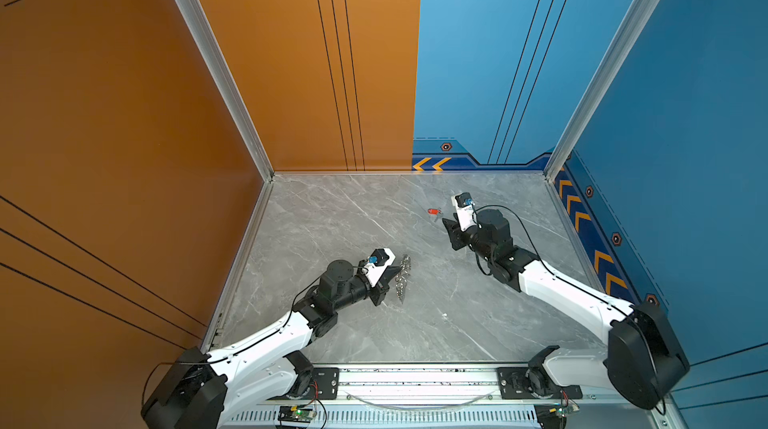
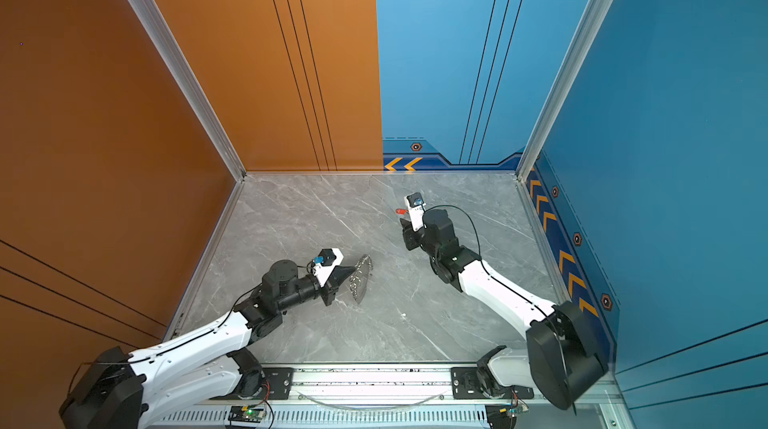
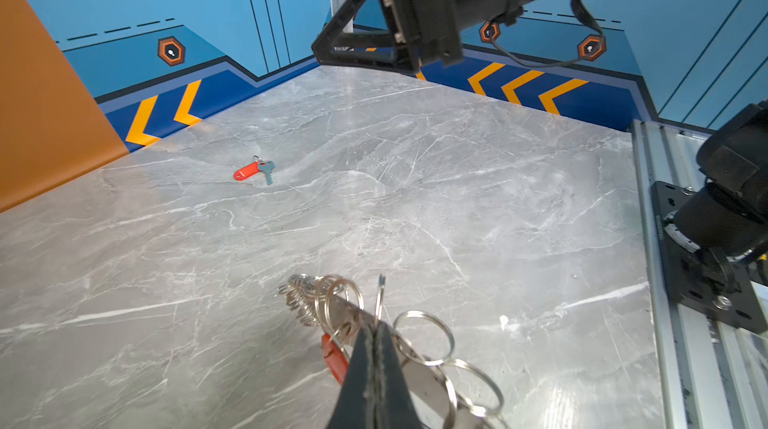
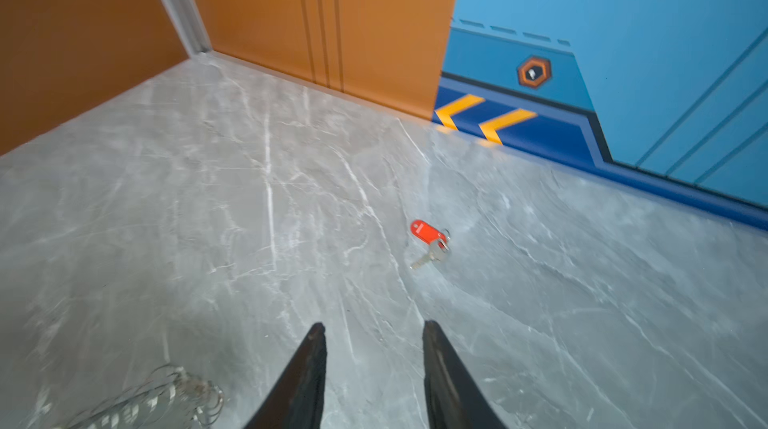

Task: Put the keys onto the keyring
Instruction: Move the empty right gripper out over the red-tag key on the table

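Room: a grey stone tabletop (image 1: 415, 323) sits in a box, with orange walls from 9 to 12 o'clock and blue walls from 12 to 3 o'clock.
Rail: a silver rail (image 1: 415, 377) runs along the near edge at 6 o'clock, and both arms start there.
Left hand: the left hand (image 3: 376, 329) is clenched tight on the keyring, near the middle of the tabletop in both top views.
Keyring: the keyring (image 1: 403, 279) is at the 3 o'clock side of the left hand's tip, with many silver rings hanging along it. It is held up clear of the tabletop.
Red tag: a red tag (image 3: 334, 358) hangs on the keyring just beside the clenched fingers. Its key is hidden.
Right hand: the right hand (image 4: 372, 327) is released, its two fingers apart with nothing between them. It is up over the tabletop, at about 1 o'clock from the middle.
Loose key: the loose key (image 1: 434, 212) is silver with its own orange-red label. It lies flat on the tabletop at 11 o'clock from the right hand, near it but not touching, and well apart from the keyring.
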Tool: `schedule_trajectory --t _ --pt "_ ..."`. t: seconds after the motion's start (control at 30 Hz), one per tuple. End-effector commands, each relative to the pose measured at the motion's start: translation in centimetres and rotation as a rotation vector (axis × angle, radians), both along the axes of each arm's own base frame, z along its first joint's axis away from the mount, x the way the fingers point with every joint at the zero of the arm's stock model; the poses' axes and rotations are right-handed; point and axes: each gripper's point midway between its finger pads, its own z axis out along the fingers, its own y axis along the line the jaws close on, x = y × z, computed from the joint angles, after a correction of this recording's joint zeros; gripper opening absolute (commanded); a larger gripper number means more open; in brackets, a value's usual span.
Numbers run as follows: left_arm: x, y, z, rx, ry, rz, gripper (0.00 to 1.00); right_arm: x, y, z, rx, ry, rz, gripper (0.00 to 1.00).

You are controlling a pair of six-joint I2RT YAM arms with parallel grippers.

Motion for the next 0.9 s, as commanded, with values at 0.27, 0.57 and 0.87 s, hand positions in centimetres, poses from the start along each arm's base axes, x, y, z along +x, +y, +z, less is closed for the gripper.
schedule_trajectory --t 0.27,0.57,0.87 --pt "0.3 0.9 1.2 -0.026 -0.047 0.067 0.00 9.0 -1.7 -10.2 -0.089 0.387 -0.316 0.39" --pt "0.3 0.8 1.1 -0.020 -0.048 0.064 0.00 12.6 -1.0 -13.9 -0.043 0.481 -0.322 0.39" --pt "0.4 0.7 0.7 -0.009 -0.044 0.064 0.00 14.0 -3.2 -15.2 -0.062 0.534 -0.262 0.37"
